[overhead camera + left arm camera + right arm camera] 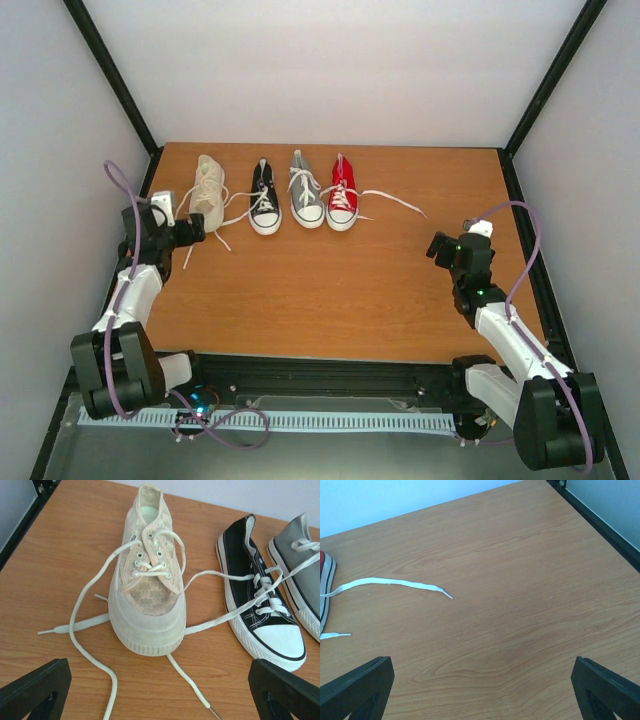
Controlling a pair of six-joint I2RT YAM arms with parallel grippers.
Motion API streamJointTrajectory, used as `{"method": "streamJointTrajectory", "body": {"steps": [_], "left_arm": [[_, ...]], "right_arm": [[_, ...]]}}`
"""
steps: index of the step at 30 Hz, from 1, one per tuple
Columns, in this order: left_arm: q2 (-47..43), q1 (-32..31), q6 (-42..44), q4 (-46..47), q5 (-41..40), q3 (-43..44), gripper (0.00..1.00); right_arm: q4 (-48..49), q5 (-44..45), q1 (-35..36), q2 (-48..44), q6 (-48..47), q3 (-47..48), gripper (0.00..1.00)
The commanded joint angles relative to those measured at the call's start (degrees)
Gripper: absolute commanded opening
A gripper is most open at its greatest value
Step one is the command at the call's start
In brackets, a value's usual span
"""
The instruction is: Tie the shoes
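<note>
Site: a brown wooden counter (330, 300) carries four small canvas sneakers in a row near its far edge, toes toward the arms.
Row, left to right: cream patterned high-top (150, 590), black low sneaker (262, 615) with a white toe cap, grey sneaker (300, 570), red sneaker (342, 198).
Laces: we see no bow on any shoe. The cream shoe's white lace (75, 625) sprawls in loose loops to both sides of the toe. Strands cross between the cream and black shoes, and we cannot tell which shoe owns each. The red shoe's lace (395, 584) trails out to the right over bare wood.
Left hand (190, 230): just in front of the cream toe, fingers spread wide, grasping nothing.
Right hand (440, 245): well apart from the row, over bare counter, also released and empty. Only the red lace ends and the edge of the red shoe reach its view.
Handling (our judgement): the laces look flat, soft and limp, so they will sag and slip from a loose pinch. The shoes look light and likely to slide or tip when a lace is tugged, the tall cream one most of all.
Where to hold: we would pinch each free end a little back from its tip, where it lies alone on the wood, clear of the crossings.
Writing: no brand, label or lettering that we can read.
</note>
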Motion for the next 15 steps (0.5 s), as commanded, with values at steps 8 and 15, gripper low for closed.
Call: {"method": "streamJointTrajectory", "body": {"steps": [8, 15], "left_arm": [[3.0, -0.2, 4.5, -2.2, 0.8, 5.3, 1.00], [3.6, -2.5, 8.8, -4.3, -1.6, 12.4, 1.00]], "right_arm": [[11.0, -24.0, -0.1, 2.6, 3.3, 4.8, 1.00], [-0.9, -15.4, 12.7, 23.8, 0.4, 29.6, 0.95]]}}
